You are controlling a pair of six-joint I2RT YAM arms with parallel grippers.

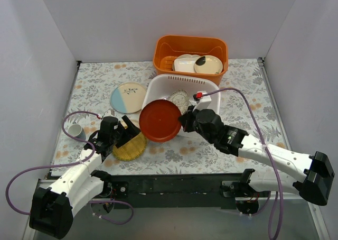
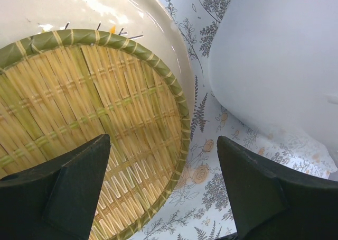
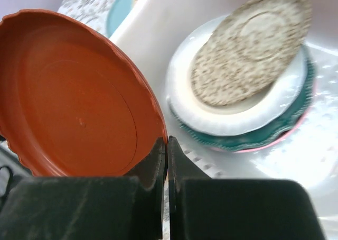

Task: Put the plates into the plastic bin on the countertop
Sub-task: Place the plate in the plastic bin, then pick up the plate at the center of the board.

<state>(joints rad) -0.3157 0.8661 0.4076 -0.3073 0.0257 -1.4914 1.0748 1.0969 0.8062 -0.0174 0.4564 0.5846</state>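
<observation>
red plate | yellow woven plate | white bin | orange basket | grey-leaf, orange-flower countertop

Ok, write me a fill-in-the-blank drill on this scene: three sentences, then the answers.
The right gripper pinches the red plate by its rim; the left gripper holds ____. Its jaws stand ____ above the yellow woven plate. Behind the plastic bin stands an ____ basket.
Missing words: nothing; open; orange.

Top camera looks steeply down over the whole countertop; the close right wrist camera shares its red plate.
</observation>
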